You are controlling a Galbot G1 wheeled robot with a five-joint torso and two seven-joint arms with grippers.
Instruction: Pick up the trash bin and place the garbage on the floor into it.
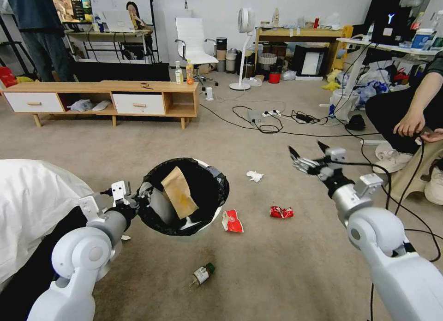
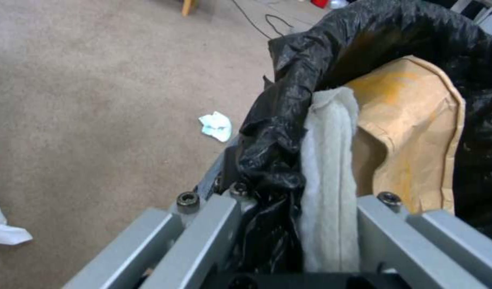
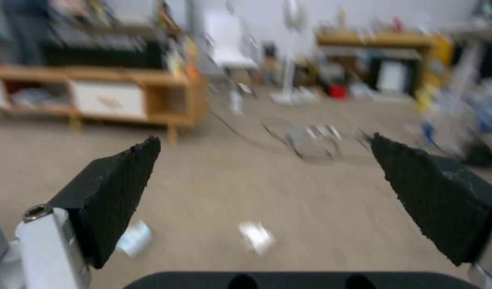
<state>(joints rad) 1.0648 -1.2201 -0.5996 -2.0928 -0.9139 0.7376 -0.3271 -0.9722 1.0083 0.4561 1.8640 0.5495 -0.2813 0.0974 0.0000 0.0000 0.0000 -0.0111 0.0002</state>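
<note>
Gripping trash bin (image 1: 184, 196) rim, left hand (image 1: 138, 202); right hand (image 1: 308, 156) spread above carpet (image 1: 286, 265).

White rounded arms; grey metal hands; black pads (image 3: 112, 188).

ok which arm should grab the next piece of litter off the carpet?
Right. The right gripper is open and empty above the floor, near the red can. The left gripper is clamped on the trash bin rim.
</note>
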